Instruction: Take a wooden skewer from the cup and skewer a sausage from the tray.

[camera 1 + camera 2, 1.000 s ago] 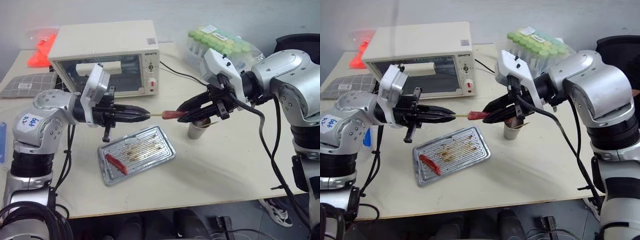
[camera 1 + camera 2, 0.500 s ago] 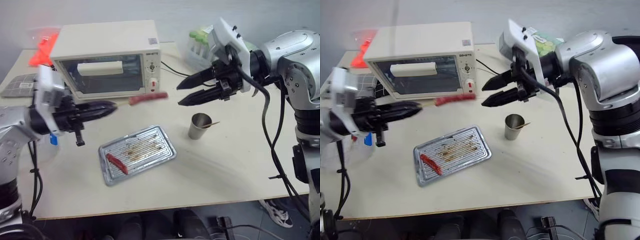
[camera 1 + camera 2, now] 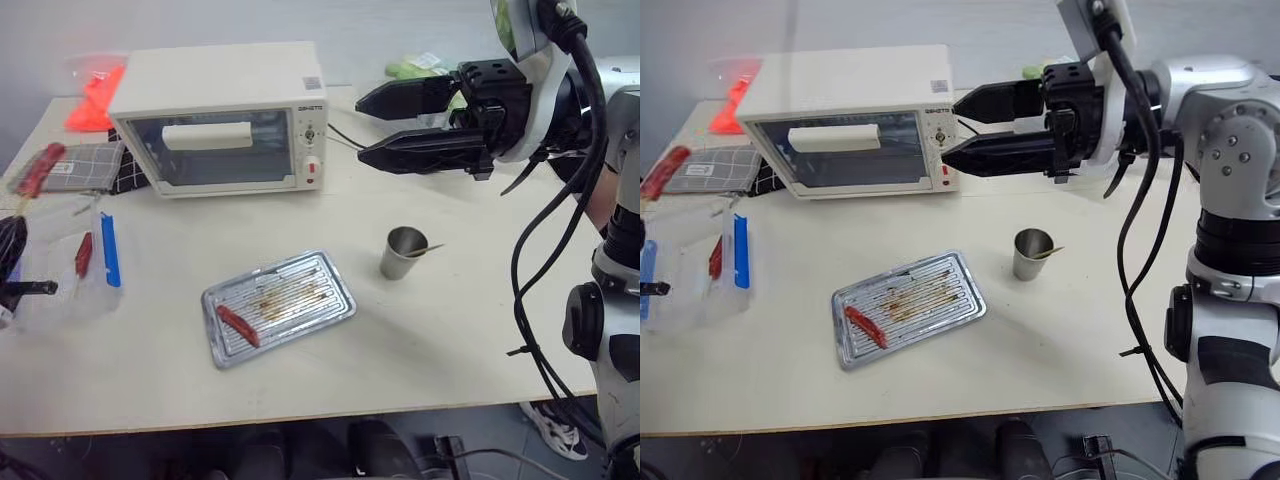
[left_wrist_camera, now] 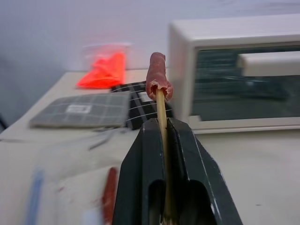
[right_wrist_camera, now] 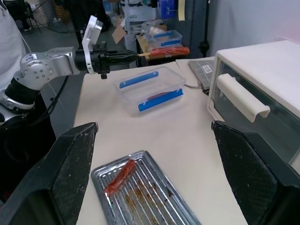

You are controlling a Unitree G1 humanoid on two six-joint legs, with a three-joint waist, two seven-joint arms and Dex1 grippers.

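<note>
**Sausage on the skewer, held out at the table's left end**

The left gripper (image 4: pixel 164 136) has its two black fingers clamped tight on the thin pale wooden skewer (image 4: pixel 161 112), which runs up between them. The small dull reddish-brown sausage (image 4: pixel 158 75) sits impaled on the skewer's far end, clear of the fingertips. In the right wrist view the same gripper holds skewer and sausage above the clear plastic box with blue clips (image 5: pixel 152 89), which lies at the left end of the pale table (image 3: pixel 450 330), in front of a grey checked cloth (image 3: pixel 85 165).

The right gripper (image 3: pixel 372 128) hangs in the air beside the cream toaster oven (image 3: pixel 225 115), its fingers spread wide with nothing between them.

The small silver-grey metal cup (image 3: pixel 402 253) stands upright on the table, just right of the shiny ridged metal tray (image 3: pixel 320 270), with a stick tip poking over its rim. On the tray's left part lies a brighter red, slightly curved sausage (image 3: pixel 238 325), among brown grease stains. An orange bag (image 3: pixel 95 95) lies at the table's far left corner.
</note>
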